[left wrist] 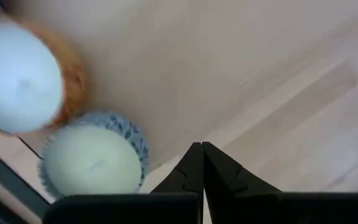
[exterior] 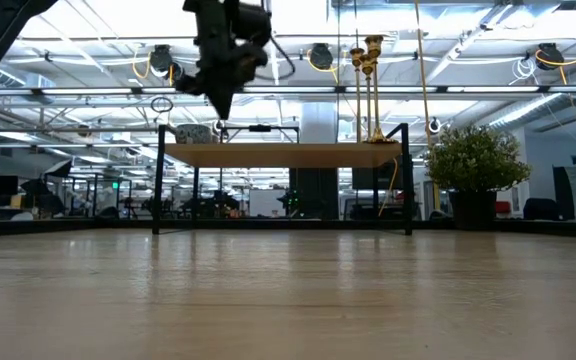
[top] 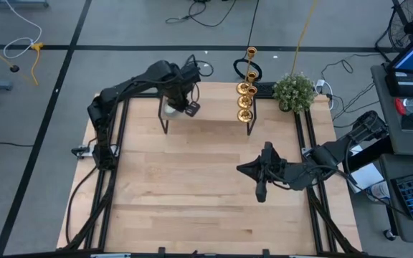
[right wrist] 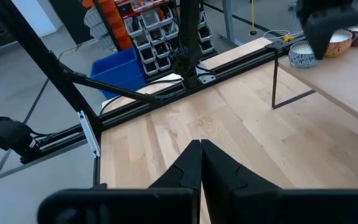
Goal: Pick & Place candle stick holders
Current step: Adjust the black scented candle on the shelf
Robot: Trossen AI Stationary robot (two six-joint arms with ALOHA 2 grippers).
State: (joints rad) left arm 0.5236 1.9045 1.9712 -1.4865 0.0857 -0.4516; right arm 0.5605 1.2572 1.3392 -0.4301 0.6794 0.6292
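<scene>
Three shiny gold candle stick holders (top: 244, 100) stand upright on their round bases at the right end of a small raised wooden shelf (top: 214, 107) at the table's far side; they also show in the low view (exterior: 370, 85). My left gripper (top: 180, 99) is shut and empty, pointing down above the shelf's left end (left wrist: 201, 155), beside two round candles. In the low view it hangs above the shelf board (exterior: 218, 100). My right gripper (top: 241, 169) is shut and empty (right wrist: 201, 152), above the table's right middle, pointing toward the table's left side.
A white candle in an orange-brown tin (left wrist: 17, 74) and a pale green candle in a blue patterned tin (left wrist: 92, 163) sit on the shelf's left end. A potted plant (top: 294, 92) stands at the far right corner. Bare wooden table (top: 192, 186) lies in front of the shelf.
</scene>
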